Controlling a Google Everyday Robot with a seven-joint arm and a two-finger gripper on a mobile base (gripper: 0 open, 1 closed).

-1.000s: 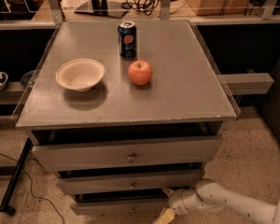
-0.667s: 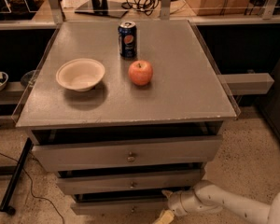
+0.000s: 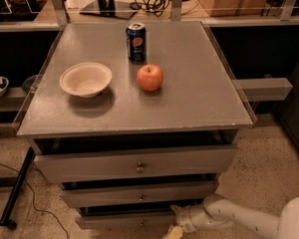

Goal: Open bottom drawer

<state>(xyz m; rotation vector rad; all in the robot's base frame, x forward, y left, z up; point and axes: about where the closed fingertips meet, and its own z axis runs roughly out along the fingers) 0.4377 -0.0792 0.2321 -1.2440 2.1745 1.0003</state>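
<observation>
A: Anything moved in the last second?
B: Hardly. The gripper (image 3: 173, 231) sits where it was, low by the floor at the right end of the bottom drawer (image 3: 119, 220), and the things on top have not shifted.
A: Where is that drawer exactly?
B: It is the lowest of three grey fronts in the cabinet, right at the lower edge of the view, with a dark gap above it. Its front looks the narrowest, and its knob barely shows at the centre.
A: Is the gripper holding it?
B: It is open, but I cannot tell whether it touches the front. Its pale end lies just beside the drawer's right corner, and the white arm (image 3: 239, 218) comes in from the lower right.
A: And above?
B: The middle drawer (image 3: 139, 195), then the top drawer (image 3: 139, 165), each with a small round knob. On the grey cabinet top (image 3: 204, 98) a red apple (image 3: 150, 77) stands near the centre, with a blue can (image 3: 136, 42) upright just behind it and a white bowl (image 3: 85, 78) further left in the view — all apart from one another
</observation>
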